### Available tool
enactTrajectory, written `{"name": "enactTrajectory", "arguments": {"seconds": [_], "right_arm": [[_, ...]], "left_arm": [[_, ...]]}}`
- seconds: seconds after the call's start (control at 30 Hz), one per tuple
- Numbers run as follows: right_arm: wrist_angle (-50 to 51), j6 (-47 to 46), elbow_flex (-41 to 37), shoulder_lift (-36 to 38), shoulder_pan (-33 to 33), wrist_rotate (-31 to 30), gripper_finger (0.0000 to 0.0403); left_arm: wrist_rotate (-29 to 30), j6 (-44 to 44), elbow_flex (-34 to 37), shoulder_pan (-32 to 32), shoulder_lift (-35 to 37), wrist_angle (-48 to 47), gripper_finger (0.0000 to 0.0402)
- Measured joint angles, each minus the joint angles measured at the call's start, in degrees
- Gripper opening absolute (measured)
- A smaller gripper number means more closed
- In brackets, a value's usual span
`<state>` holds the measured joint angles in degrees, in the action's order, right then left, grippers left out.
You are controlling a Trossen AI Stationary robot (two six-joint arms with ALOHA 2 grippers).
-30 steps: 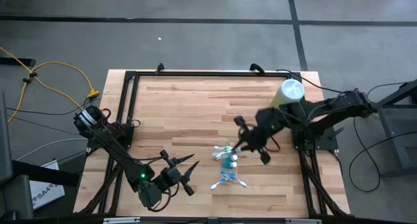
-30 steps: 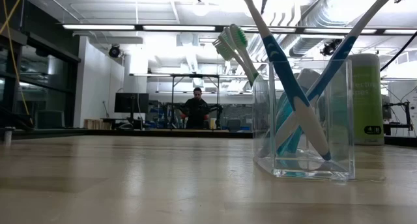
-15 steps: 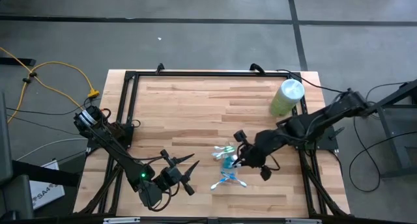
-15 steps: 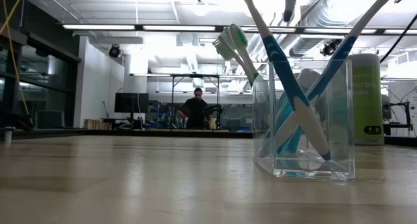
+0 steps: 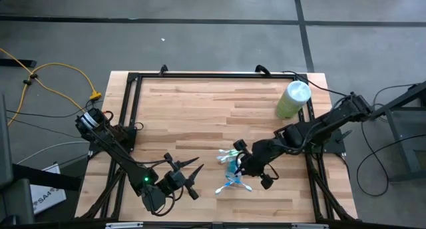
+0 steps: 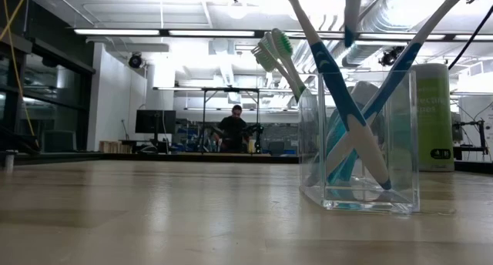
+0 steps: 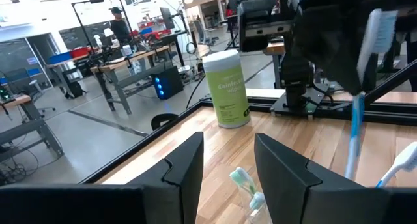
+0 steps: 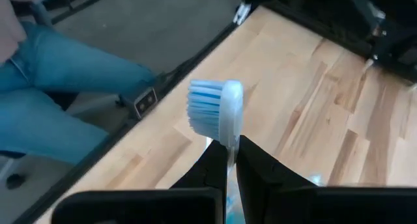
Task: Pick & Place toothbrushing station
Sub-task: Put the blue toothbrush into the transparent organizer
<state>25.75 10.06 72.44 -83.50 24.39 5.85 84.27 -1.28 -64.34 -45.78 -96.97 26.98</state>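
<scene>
The toothbrushing station point(image 5: 232, 169) is a clear rectangular holder point(image 6: 360, 153) standing on its base on the wooden table, near the front middle. Several blue and green toothbrushes lean crossed in it, heads up. My right gripper point(image 5: 241, 164) hovers just above and right of it, shut on a white-and-blue toothbrush point(image 8: 216, 108). The lower end of that brush's handle point(image 6: 350, 17) hangs over the holder. My left gripper point(image 5: 194, 178) stands open and level to the holder's left, pointing at it, with nothing between its fingers point(image 7: 186, 165). My right gripper pinches the toothbrush just below its head, at the neck point(image 8: 228, 149), between its two fingers. The fingers slant down from the table's right side and lie across the brush. The brush stands about upright, head up point(image 7: 376, 25), with its blue handle point(image 7: 354, 136) hanging clear above the holder.
A tall pale-green cylinder with a white top point(image 5: 293, 98) stands at the far right of the table. A black frame point(image 5: 200, 76) runs round the table's edges. A person in blue trousers point(image 8: 58, 100) is beside the table; another person point(image 6: 234, 129) stands far off in the room.
My right gripper has come from nearer the green cylinder toward the table's near edge and a little left, sinking, and now stands at the holder. It has stayed shut on the toothbrush. The handle's end has drifted over the holder.
</scene>
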Motion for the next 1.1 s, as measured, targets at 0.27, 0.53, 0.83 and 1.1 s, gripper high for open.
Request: {"name": "enactTrajectory", "arguments": {"seconds": [0.27,0.53,0.83,1.1], "right_arm": [[-1.9,-0.9,0.1,-3.9,-0.1,-0.2,0.0007],[-5.9,-1.4,0.0,-7.9,0.0,-0.9,0.0007],[-8.7,-7.0,-1.4,-9.7,-0.5,-4.3,0.0007],[-15.9,-12.9,-7.1,-9.7,-1.6,-4.6,0.0007]], "left_arm": [[-0.3,0.0,0.0,-0.1,0.0,-0.1,0.0132],[-0.3,0.0,0.0,-1.0,0.0,-0.3,0.0132],[-0.2,-0.2,0.0,-1.4,0.0,-0.2,0.0132],[-0.3,-0.2,0.0,-1.4,0.0,-0.2,0.0132]]}}
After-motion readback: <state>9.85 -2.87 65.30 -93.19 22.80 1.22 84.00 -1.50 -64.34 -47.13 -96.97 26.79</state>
